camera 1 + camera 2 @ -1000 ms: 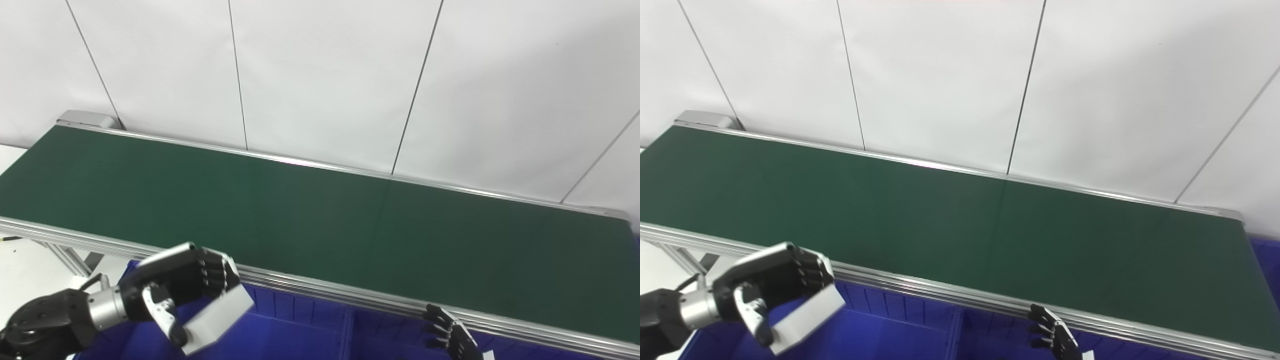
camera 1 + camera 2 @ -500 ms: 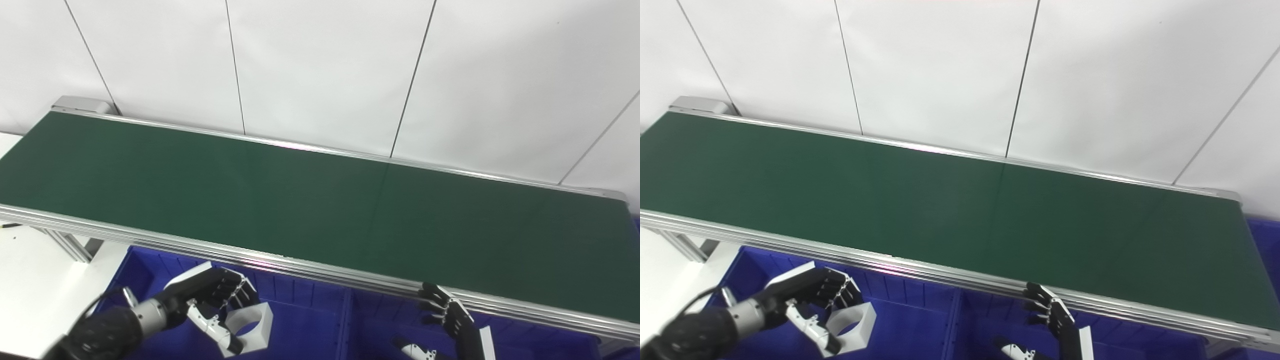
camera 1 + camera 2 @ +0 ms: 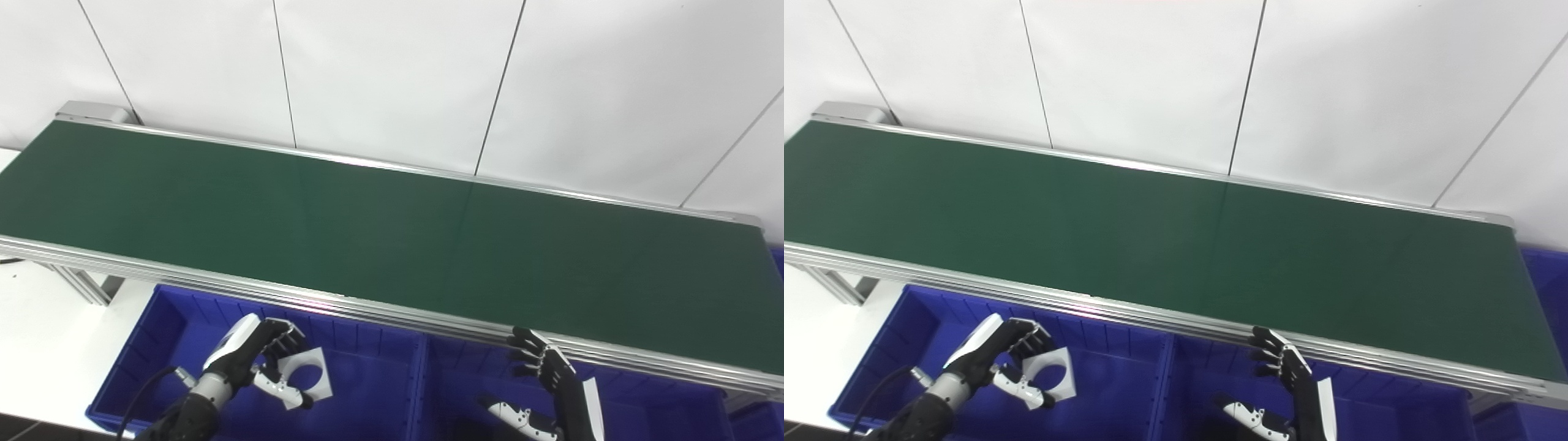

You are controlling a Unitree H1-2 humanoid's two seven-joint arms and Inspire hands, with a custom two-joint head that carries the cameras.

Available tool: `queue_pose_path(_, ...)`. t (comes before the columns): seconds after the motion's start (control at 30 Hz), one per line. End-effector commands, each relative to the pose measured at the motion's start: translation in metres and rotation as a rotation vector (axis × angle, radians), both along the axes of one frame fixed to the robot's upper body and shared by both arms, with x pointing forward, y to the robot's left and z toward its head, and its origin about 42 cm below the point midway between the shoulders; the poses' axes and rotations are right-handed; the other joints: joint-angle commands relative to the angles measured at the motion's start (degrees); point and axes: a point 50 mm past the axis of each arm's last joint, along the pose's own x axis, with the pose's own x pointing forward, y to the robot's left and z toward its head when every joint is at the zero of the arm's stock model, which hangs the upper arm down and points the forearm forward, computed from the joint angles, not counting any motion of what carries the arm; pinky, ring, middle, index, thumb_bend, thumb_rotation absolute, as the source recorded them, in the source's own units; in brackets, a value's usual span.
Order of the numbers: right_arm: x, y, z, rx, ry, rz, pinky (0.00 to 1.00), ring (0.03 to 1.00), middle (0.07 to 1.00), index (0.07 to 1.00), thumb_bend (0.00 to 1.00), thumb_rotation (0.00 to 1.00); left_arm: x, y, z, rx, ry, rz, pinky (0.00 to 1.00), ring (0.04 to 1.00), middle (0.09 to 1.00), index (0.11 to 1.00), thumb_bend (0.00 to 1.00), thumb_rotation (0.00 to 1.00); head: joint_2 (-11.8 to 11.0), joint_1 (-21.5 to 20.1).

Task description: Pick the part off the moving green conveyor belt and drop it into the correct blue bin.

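Lowered into the blue bin (image 3: 153, 343), left hand (image 3: 257, 358) grips the part (image 3: 303, 380); right hand (image 3: 1283, 367) splayed.

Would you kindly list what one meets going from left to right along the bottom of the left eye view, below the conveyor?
White table surface → left blue bin → left hand → white part with a round hole → right blue bin → right hand.

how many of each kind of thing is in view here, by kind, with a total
conveyor belt: 1
blue bins: 3 at least, left bin, middle bin, and a corner of one past the belt's right end
white part with a round hole: 1, held over the left bin
robot hands: 2, left hand and right hand
total: 7
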Motion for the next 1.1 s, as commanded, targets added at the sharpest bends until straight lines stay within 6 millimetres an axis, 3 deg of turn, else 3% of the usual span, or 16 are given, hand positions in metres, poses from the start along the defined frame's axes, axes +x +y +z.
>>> queue_pose_path(0.0, 0.007, 0.001, 0.011, 0.019, -0.070, 0.009, 0.56, 0.668, 0.732, 0.753, 0.68, 0.02, 0.009, 0.003, 0.013, 0.049, -0.073, -0.027, 0.41, 0.436, 0.490, 0.510, 0.48, 0.00, 0.1, 0.1)
queue_pose_path(0.1, 0.007, -0.002, 0.011, 0.015, -0.070, 0.006, 0.57, 0.674, 0.733, 0.754, 0.70, 0.06, 0.005, 0.002, 0.012, 0.118, -0.081, -0.034, 0.34, 0.402, 0.479, 0.541, 0.49, 0.00, 0.3, 0.6)
queue_pose_path(0.23, 0.008, -0.004, 0.012, 0.009, -0.070, 0.009, 0.58, 0.679, 0.735, 0.758, 0.69, 0.08, -0.001, 0.002, 0.013, 0.150, -0.056, -0.051, 0.35, 0.387, 0.486, 0.543, 0.50, 0.00, 0.5, 1.1)
queue_pose_path(0.3, 0.009, -0.004, 0.012, 0.008, -0.068, 0.009, 0.58, 0.679, 0.735, 0.758, 0.69, 0.07, -0.004, 0.004, 0.015, 0.147, -0.032, -0.076, 0.42, 0.490, 0.499, 0.503, 0.52, 0.00, 0.5, 1.3)
queue_pose_path(0.37, 0.010, -0.004, 0.012, 0.008, -0.066, 0.009, 0.59, 0.681, 0.733, 0.757, 0.70, 0.07, -0.008, 0.007, 0.017, 0.131, -0.004, -0.100, 0.57, 0.638, 0.642, 0.497, 0.52, 0.04, 0.4, 1.3)
queue_pose_path(0.4, 0.010, -0.004, 0.011, 0.009, -0.066, 0.010, 0.59, 0.680, 0.734, 0.757, 0.70, 0.06, -0.009, 0.008, 0.018, 0.120, 0.008, -0.106, 0.67, 0.732, 0.716, 0.626, 0.73, 0.03, 0.4, 1.3)
queue_pose_path(0.43, 0.011, -0.004, 0.011, 0.009, -0.067, 0.011, 0.58, 0.681, 0.734, 0.757, 0.70, 0.06, -0.009, 0.008, 0.018, 0.113, 0.017, -0.109, 0.71, 0.766, 0.743, 0.667, 0.80, 0.03, 0.4, 1.4)
queue_pose_path(0.53, 0.012, -0.004, 0.010, 0.008, -0.063, 0.013, 0.58, 0.679, 0.734, 0.756, 0.71, 0.05, -0.012, 0.013, 0.024, 0.088, 0.058, -0.145, 0.76, 0.836, 0.807, 0.735, 0.85, 0.08, 0.3, 1.5)
queue_pose_path(0.6, 0.013, -0.004, 0.010, 0.012, -0.062, 0.015, 0.58, 0.680, 0.738, 0.757, 0.71, 0.02, -0.012, 0.015, 0.032, 0.077, 0.113, -0.179, 0.85, 0.930, 0.881, 0.796, 0.85, 0.13, 0.2, 1.4)
queue_pose_path(0.67, 0.014, -0.003, 0.011, 0.007, -0.063, 0.015, 0.58, 0.679, 0.740, 0.757, 0.71, 0.00, -0.011, 0.017, 0.040, 0.042, 0.163, -0.212, 0.89, 0.982, 0.943, 0.834, 0.85, 0.11, 0.2, 1.4)
queue_pose_path(0.73, 0.014, -0.003, 0.011, -0.010, -0.070, 0.020, 0.59, 0.680, 0.742, 0.757, 0.71, 0.00, -0.011, 0.019, 0.046, 0.007, 0.196, -0.233, 0.88, 0.999, 0.993, 0.877, 0.87, 0.09, 0.1, 1.4)
queue_pose_path(0.9, 0.015, 0.000, 0.011, -0.054, -0.084, 0.033, 0.58, 0.681, 0.743, 0.749, 0.73, 0.00, -0.014, 0.019, 0.063, -0.142, 0.206, -0.297, 0.91, 1.000, 1.000, 0.970, 0.94, 0.12, -0.1, 1.1)
queue_pose_path(1.07, 0.014, 0.007, 0.012, -0.059, -0.092, 0.037, 0.58, 0.683, 0.741, 0.745, 0.75, 0.00, -0.017, 0.019, 0.068, -0.433, 0.102, -0.253, 0.97, 1.000, 1.000, 0.946, 0.93, 0.14, -0.1, -1.9)
